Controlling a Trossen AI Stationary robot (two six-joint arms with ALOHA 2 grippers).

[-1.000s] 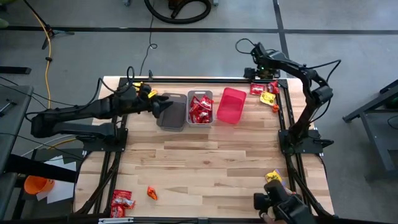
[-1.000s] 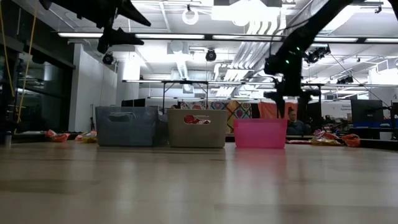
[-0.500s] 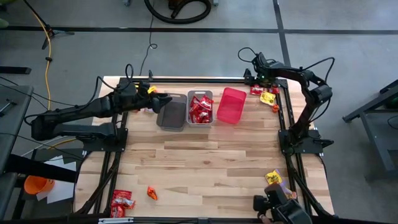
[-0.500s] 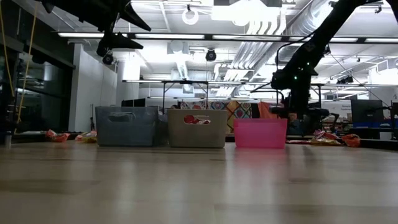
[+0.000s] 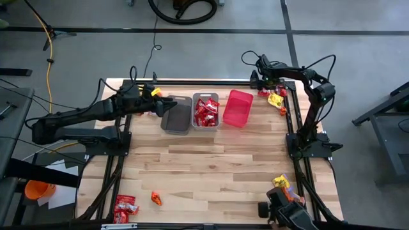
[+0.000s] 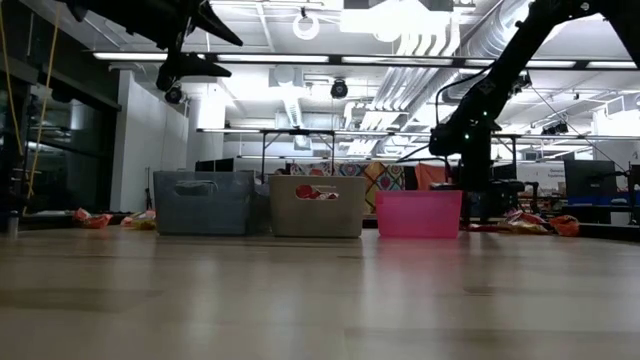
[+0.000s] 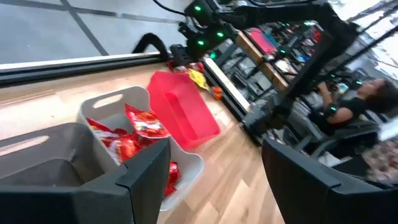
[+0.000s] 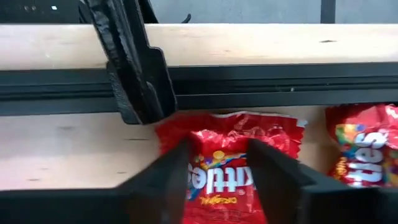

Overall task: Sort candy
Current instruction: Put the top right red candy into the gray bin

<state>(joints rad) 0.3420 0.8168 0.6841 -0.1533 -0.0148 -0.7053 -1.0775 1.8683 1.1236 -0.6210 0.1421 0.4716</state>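
My right gripper (image 8: 217,177) just dropped to the table's far right corner, fingers open astride a red candy pack (image 8: 227,165) (not gripped yet). Left gripper (image 7: 205,186), open and empty, hangs over the brown bin (image 5: 176,116).

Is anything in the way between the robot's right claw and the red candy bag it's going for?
Nothing visible. The right gripper is open, its fingers on either side of the red candy bag, which lies flat on the table.

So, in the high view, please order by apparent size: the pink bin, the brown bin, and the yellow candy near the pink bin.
1-2. pink bin and brown bin: they look about alike, so I do not rank them.
3. yellow candy: clearly smallest.
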